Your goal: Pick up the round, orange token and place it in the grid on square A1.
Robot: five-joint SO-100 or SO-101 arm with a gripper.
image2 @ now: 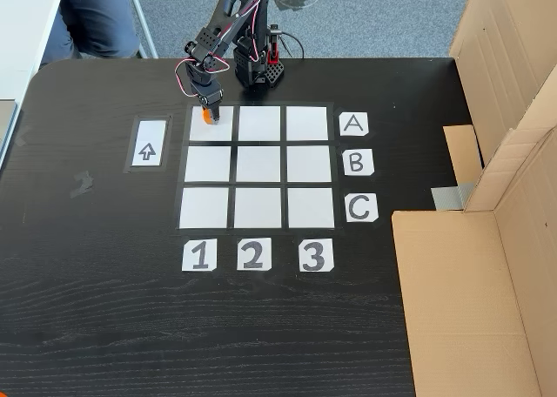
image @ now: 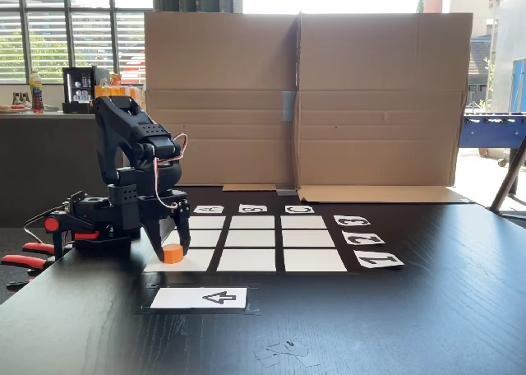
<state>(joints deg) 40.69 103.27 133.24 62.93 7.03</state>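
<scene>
While the gripper [image: 174, 245] points down at the left of a fixed view, its two black fingers sit narrowly parted on either side of the token [image: 173, 254], touching or nearly touching it; whether they actually clamp it I cannot tell. That orange token rests on square A1 [image: 193, 261], the near left corner rectangle of the grid [image: 256, 241]. Seen from above in a fixed view, the gripper [image2: 207, 111] and token [image2: 206, 116] lie over the upper left square [image2: 218, 129] of the grid [image2: 258, 166], beside the A row and above the 1 label. Left of it lies a white arrow card [image2: 148, 144] on the black table [image2: 104, 266]
</scene>
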